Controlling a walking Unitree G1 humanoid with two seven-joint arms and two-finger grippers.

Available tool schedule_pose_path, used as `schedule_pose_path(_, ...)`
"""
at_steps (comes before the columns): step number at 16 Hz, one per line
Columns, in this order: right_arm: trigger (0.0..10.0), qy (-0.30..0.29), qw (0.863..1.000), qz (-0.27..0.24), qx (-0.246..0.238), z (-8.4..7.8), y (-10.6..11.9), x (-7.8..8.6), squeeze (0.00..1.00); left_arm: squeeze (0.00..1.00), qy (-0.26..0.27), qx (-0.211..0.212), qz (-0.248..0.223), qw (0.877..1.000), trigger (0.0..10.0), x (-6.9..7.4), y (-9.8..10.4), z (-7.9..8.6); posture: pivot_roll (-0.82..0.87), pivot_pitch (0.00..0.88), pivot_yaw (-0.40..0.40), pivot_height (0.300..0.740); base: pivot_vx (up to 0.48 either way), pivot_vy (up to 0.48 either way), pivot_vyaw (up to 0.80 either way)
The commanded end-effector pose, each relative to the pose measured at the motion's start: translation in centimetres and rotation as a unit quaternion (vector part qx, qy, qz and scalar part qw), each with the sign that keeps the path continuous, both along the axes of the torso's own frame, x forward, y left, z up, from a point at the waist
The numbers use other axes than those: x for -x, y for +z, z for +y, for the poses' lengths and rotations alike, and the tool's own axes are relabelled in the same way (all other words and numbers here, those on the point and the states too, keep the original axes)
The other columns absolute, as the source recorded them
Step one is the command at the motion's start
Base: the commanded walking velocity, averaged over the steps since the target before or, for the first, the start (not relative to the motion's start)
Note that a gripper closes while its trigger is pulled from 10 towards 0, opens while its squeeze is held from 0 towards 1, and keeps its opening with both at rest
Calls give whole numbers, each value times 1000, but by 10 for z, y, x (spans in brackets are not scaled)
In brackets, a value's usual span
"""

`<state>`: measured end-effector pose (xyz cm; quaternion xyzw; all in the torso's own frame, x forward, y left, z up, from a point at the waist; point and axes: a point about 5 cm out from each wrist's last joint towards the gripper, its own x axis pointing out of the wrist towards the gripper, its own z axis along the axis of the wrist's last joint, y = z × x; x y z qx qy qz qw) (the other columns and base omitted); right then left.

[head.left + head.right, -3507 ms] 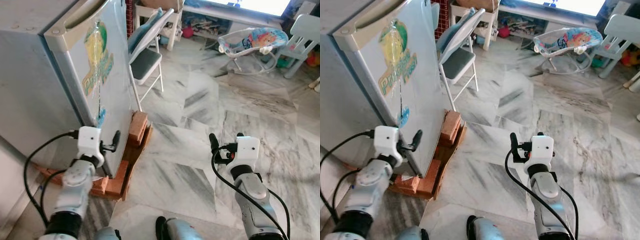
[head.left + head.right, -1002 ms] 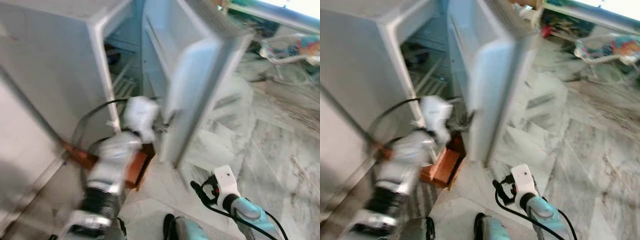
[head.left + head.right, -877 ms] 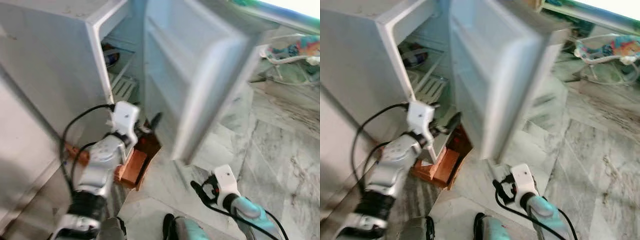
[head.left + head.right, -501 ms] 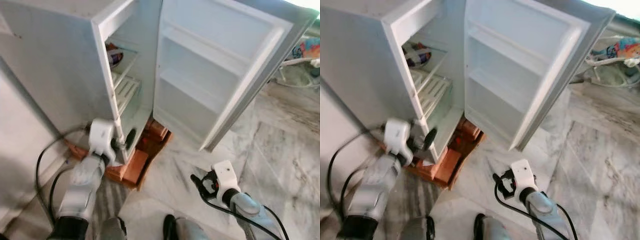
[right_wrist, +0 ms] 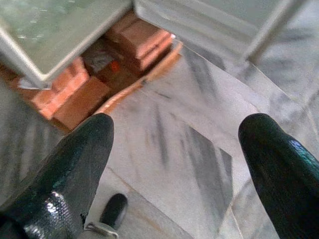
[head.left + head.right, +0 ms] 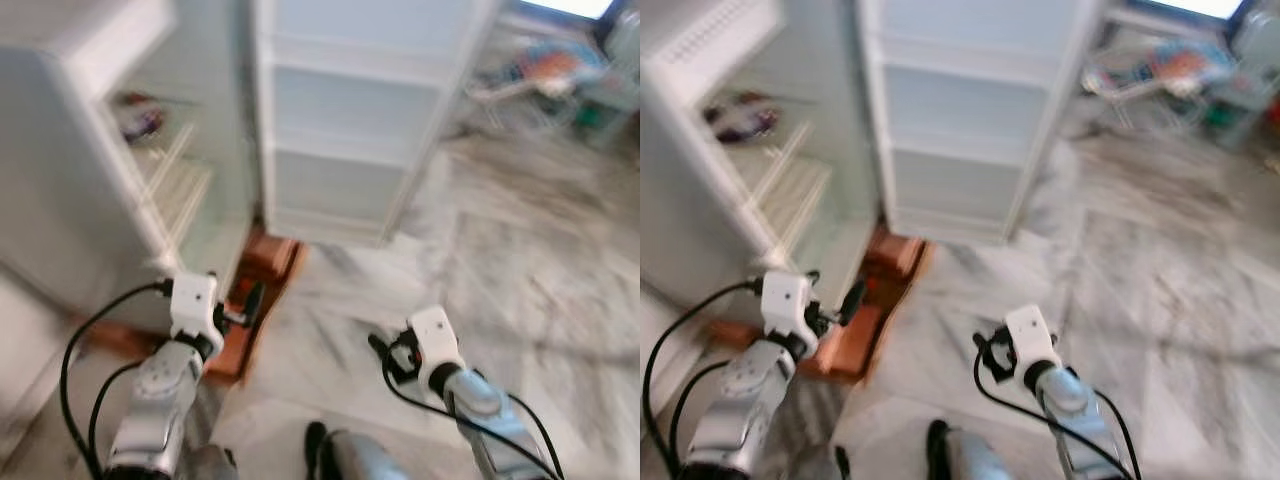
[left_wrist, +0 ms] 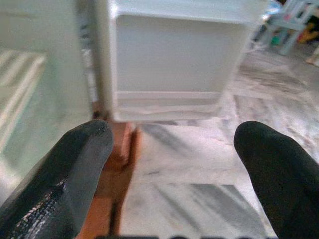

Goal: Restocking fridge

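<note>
Fridge: white single-door fridge (image 6: pixel 60 190) is standing at about 10 o'clock of the head view, its cabinet resting on a stack of reddish-orange bricks (image 6: pixel 855 335).
Door: white fridge door (image 6: pixel 970 120) is hanging wide open at 12 o'clock, showing its moulded inner shelves, which are holding nothing.
Interior: white wire shelves (image 6: pixel 790 190) are sitting inside the cabinet; a dark, blurred item (image 6: pixel 735 118) is lying on the upper one, too smeared to identify.
Left claw: left claw (image 7: pixel 172 159) is hovering low at 8 o'clock, just in front of the cabinet's bottom corner and above the bricks; its two black fingers (image 7: pixel 75 174) are standing spread apart and gripping nothing.
Right claw: right claw (image 5: pixel 174 164) is hanging at 5 o'clock over bare floor, well apart from the fridge, fingers released and wide, nothing between them.
Floor: grey-veined white marble floor (image 6: pixel 500 250) is stretching away toward 2 o'clock.
Background: colourful baby bouncer (image 6: pixel 1140 70) is sitting at 1 o'clock, blurred.
</note>
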<state>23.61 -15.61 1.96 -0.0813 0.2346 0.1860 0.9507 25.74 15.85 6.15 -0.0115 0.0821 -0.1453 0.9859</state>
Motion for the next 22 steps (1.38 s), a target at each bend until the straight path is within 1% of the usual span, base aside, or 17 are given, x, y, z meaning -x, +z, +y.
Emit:
schedule_pose_path(1, 10000, -10, 1000, 0, 7, -5, -1, 0, 0, 0, 1, -2, 9, 1000, 10000, 2, -4, -2, 91, 127, -67, 740, 0, -472, -800)
schedule_pose_path(3, 10000, -12, 1000, -13, 4, -2, 1, -3, 0, 0, -8, -5, 15, 1000, 10000, 5, -5, -6, 91, 126, -64, 740, 0, -476, -800)
schedule_pose_path(4, 10000, -20, 999, -31, -3, -1, 4, -5, 0, 0, -7, -7, 14, 1000, 10000, 6, -5, -5, 92, 127, -64, 740, 0, -480, -475)
schedule_pose_path(6, 10000, -60, 994, -86, -27, -3, 17, -9, 0, 0, 22, -1, 20, 1000, 10000, 7, -8, 0, 81, 120, -52, 740, 0, -472, -219)
schedule_pose_path(7, 10000, -66, 993, -97, -29, -4, 19, -11, 0, 0, 26, -4, 23, 999, 10000, 7, -9, 1, 79, 118, -50, 740, 0, -472, 0)
schedule_pose_path(8, 10000, -87, 989, -116, -36, -6, 22, -14, 0, 0, 23, -10, 26, 999, 10000, 8, -12, 0, 76, 111, -48, 740, 0, -472, 0)
schedule_pose_path(10, 10000, -122, 982, -135, -41, -11, 27, -22, 0, 0, 10, -18, 23, 1000, 10000, 5, -12, -5, 83, 103, -56, 740, 0, -471, 0)
schedule_pose_path(11, 10000, -121, 981, -144, -42, -11, 31, -25, 0, 0, 11, -20, 19, 1000, 10000, 3, -11, -5, 82, 103, -59, 740, 0, -469, 0)
schedule_pose_path(13, 10000, -113, 978, -169, -41, -9, 42, -34, 0, 0, 10, -26, 0, 1000, 10000, -8, -2, -7, 91, 110, -68, 740, 0, -452, 0)
schedule_pose_path(14, 10000, -113, 976, -182, -42, -9, 47, -37, 0, 0, 4, -41, -14, 999, 10000, -12, 4, -9, 97, 119, -71, 740, 304, -368, -469)
schedule_pose_path(17, 10000, -113, 972, -199, -50, -7, 51, -39, 0, 0, 3, -46, -16, 999, 10000, -11, 3, -10, 87, 122, -63, 740, 383, -282, -469)
schedule_pose_path(19, 10000, -113, 971, -204, -56, -3, 53, -39, 0, 0, -1, -53, -11, 999, 10000, -8, -3, -12, 80, 119, -62, 740, 409, -247, 0)
schedule_pose_path(20, 10000, -114, 970, -205, -60, -1, 52, -38, 0, 0, -1, -54, -10, 998, 10000, -8, -4, -14, 81, 117, -62, 740, 409, -247, 0)
schedule_pose_path(22, 10000, -115, 970, -206, -62, 0, 51, -36, 0, 0, 6, -57, -8, 998, 10000, -10, -5, -12, 79, 114, -60, 740, 409, -246, 0)
